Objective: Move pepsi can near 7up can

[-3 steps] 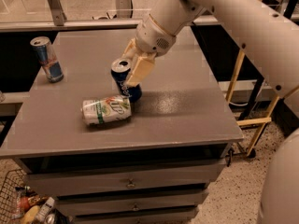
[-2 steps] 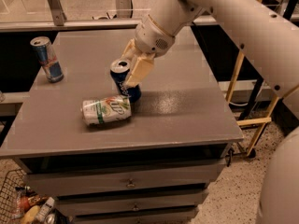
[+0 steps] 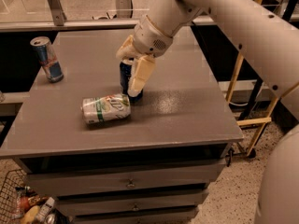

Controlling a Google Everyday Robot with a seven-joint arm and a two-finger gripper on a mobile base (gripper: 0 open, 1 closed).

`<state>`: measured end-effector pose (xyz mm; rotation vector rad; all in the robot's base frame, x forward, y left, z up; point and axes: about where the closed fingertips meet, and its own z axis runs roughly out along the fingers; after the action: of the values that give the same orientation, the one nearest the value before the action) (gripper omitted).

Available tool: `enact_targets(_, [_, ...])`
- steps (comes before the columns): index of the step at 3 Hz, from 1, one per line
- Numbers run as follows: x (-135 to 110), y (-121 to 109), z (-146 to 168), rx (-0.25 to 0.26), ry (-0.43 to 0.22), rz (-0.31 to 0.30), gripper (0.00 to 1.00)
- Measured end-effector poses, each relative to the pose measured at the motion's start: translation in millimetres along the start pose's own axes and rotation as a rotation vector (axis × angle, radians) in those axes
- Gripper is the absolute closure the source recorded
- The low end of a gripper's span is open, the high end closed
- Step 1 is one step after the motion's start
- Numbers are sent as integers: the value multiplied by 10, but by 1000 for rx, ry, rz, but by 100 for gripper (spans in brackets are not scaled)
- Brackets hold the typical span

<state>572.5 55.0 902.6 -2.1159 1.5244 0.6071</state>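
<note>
The pepsi can (image 3: 124, 82) stands upright on the grey table (image 3: 187, 111), dark blue, its top hidden by my hand. My gripper (image 3: 130, 78) reaches down from the upper right and has one cream finger (image 3: 140, 76) in front of the can and the other behind it, open around the can. The 7up can (image 3: 106, 108), pale white and green, lies on its side just in front and to the left of the pepsi can, close to it with a small gap.
A slimmer blue-and-silver can (image 3: 46, 59) stands at the table's far left edge. Drawers (image 3: 131, 183) sit below the tabletop. A wire basket (image 3: 18, 204) with items is on the floor at lower left. A yellow frame (image 3: 254, 122) stands to the right.
My gripper has opened wide around the pepsi can. My gripper and the pepsi can stay in the same place beside the 7up can.
</note>
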Motion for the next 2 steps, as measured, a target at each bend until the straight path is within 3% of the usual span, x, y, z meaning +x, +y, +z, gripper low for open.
enact_targets(1, [13,67,-86,13,18,4,0])
enact_targets(2, [88,411,-449,99,61,51,0])
